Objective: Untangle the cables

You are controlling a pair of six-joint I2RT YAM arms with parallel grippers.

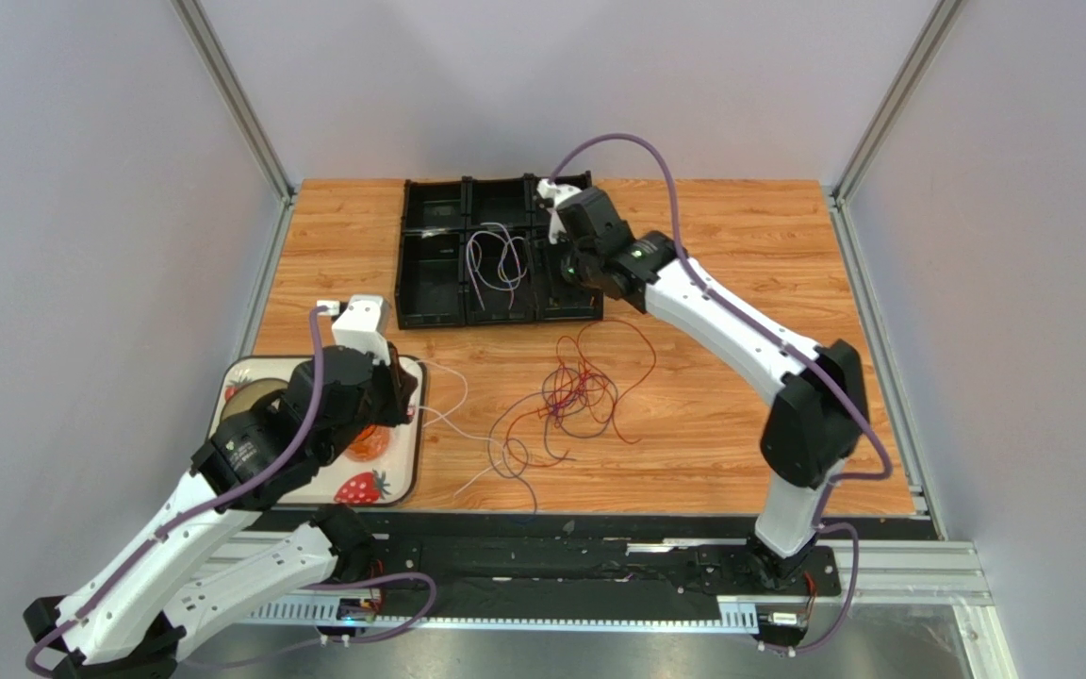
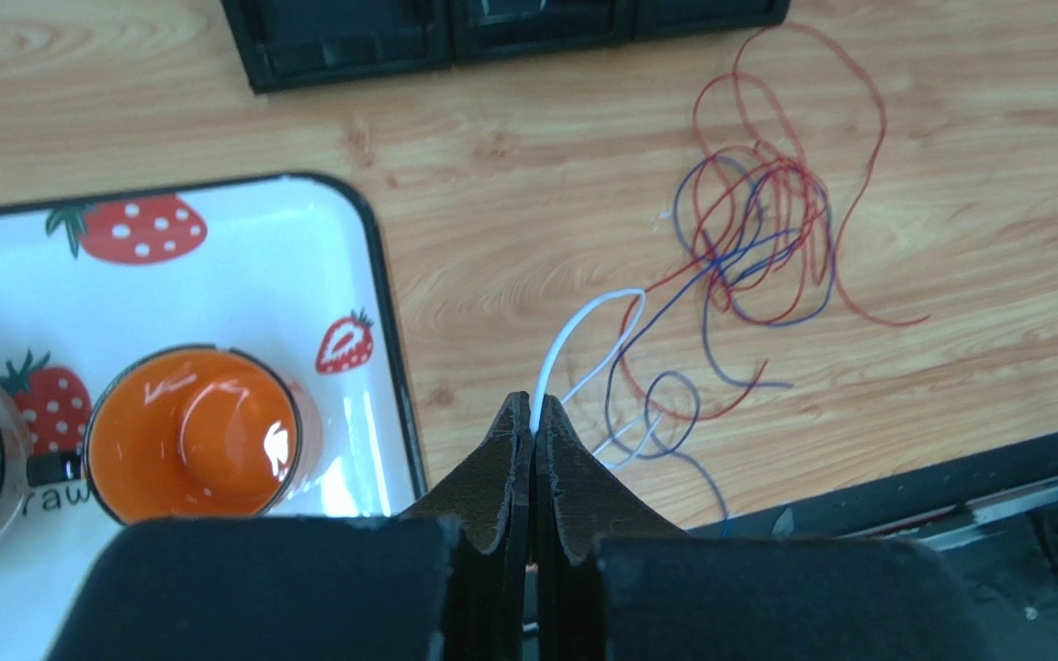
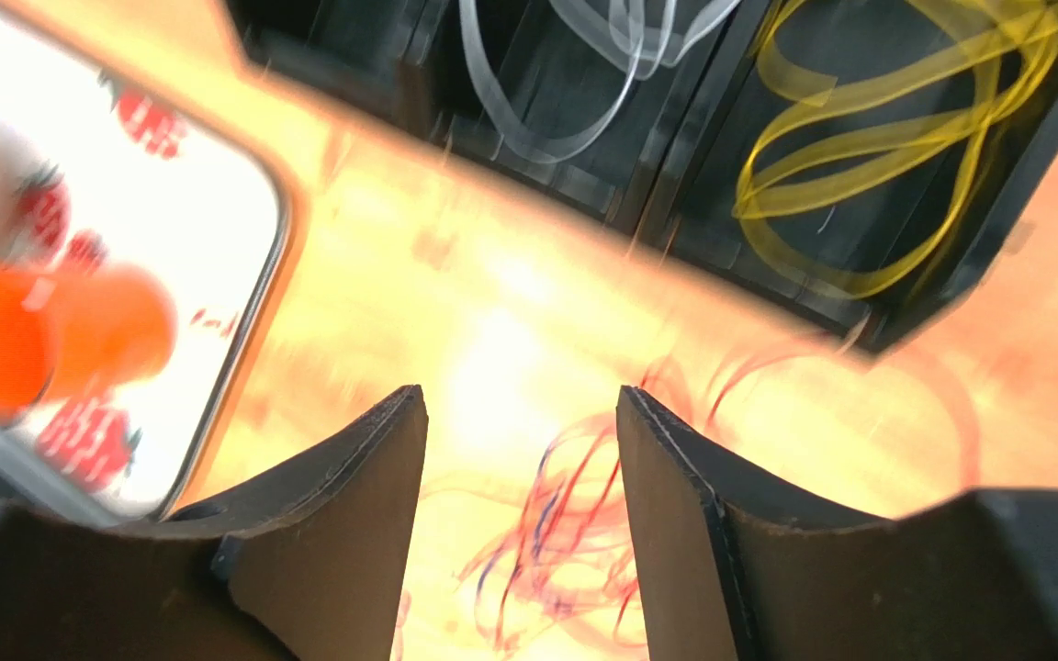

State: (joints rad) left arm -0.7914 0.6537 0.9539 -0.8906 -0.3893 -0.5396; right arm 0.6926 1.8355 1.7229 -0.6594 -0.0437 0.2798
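Note:
A tangle of thin red, brown and blue cables [image 1: 574,396] lies on the wooden table in front of the black tray; it also shows in the left wrist view [image 2: 762,234] and blurred in the right wrist view [image 3: 562,537]. My left gripper [image 2: 533,417] is shut on a white cable [image 2: 576,338] that runs to the tangle's near edge, beside the strawberry tray. My right gripper [image 3: 521,400] is open and empty, held above the black tray's near right part. White cables [image 1: 495,259] and yellow cables [image 3: 893,124] lie in separate compartments.
A black compartment tray [image 1: 428,304] stands at the back middle. A white strawberry-print tray [image 2: 286,276] with an orange cup [image 2: 190,434] and a second cup sits at the left. A black rail [image 1: 577,559] runs along the near edge.

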